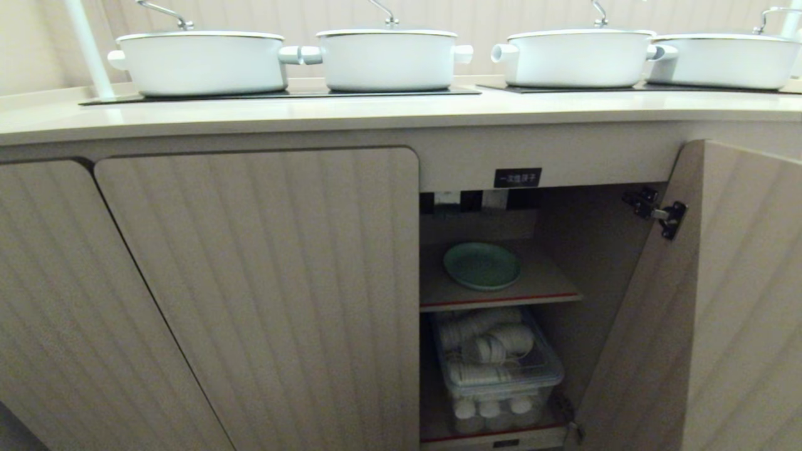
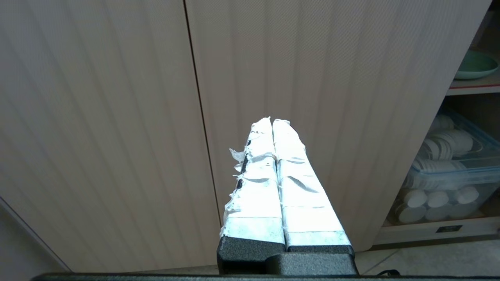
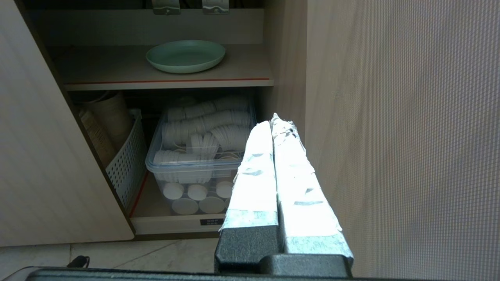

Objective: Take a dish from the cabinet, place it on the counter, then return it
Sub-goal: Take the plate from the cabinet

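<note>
A: Right wrist view: where does the round, shallow, mint-green glossy dish (image 3: 186, 56) lie relative to the right gripper (image 3: 274, 121)?

B: The dish rests flat on the upper wooden shelf (image 3: 242, 70) of the low beige ribbed cabinet (image 1: 257, 282), roughly centred between the shelf's side edges and set back a little from its red-lined front edge. It lies ahead of and above the right gripper's jaws, offset toward the closed-door side. The jaws are pressed fully together and hold nothing.

A: And the left gripper (image 2: 272, 121)?

B: Its jaws are likewise pressed together and empty. They face the closed ribbed door (image 2: 312, 97); the dish shows only at the far edge of that view, past the door's edge.

A: Which arm is nearer?

B: Judged from these views, the right arm: it has a direct line into the open compartment, with the open door (image 1: 745, 300) just beside it on its outer side.

A: Does the dish have a long axis?

B: No; it is round, so any rim approach is equivalent. The front rim is the most accessible.

A: Destination?

B: The long cream-beige bench (image 1: 401, 113), directly above the compartment, in front of the four white lidded pots (image 1: 388, 59). The jaws must part before any rim grasp.
</note>
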{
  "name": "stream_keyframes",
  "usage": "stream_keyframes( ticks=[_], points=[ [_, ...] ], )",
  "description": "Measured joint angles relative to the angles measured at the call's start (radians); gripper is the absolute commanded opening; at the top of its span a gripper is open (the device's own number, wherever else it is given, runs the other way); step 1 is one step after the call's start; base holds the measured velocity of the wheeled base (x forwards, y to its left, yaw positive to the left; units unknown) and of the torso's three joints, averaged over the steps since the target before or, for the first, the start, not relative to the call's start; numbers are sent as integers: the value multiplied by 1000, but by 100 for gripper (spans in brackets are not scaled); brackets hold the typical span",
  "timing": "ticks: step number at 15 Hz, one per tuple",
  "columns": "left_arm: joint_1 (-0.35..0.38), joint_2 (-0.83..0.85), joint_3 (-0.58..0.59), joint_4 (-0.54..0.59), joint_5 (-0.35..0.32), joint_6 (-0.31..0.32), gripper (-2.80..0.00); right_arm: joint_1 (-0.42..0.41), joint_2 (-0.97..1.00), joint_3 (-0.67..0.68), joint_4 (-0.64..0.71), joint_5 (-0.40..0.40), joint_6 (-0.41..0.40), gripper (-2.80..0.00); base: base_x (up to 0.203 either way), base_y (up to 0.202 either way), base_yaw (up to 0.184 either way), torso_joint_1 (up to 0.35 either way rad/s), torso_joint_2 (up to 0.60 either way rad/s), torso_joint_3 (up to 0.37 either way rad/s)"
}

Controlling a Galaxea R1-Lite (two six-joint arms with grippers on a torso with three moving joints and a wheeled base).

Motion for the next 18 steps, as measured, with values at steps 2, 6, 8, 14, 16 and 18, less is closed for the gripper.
stream_keyframes(
  ticks=[2,6,8,14,16,18],
  points=[
    [0,0,0,0,0,0,-280,0,0,0,0,1,-2,-280,0,0,0,0,0,0],
    [0,0,0,0,0,0,-280,-1,0,0,2,4,-27,-280,0,0,0,0,0,0],
    [0,0,0,0,0,0,-280,-1,0,0,4,17,-64,-280,0,0,0,0,0,0],
    [0,0,0,0,0,0,-280,0,2,0,4,34,-88,-280,0,0,0,0,0,0],
    [0,0,0,0,0,0,-280,-1,17,0,4,34,-95,-280,0,0,0,0,0,0],
    [0,0,0,0,0,0,-280,0,59,0,-1,37,-122,-280,0,0,0,0,0,0]
  ],
)
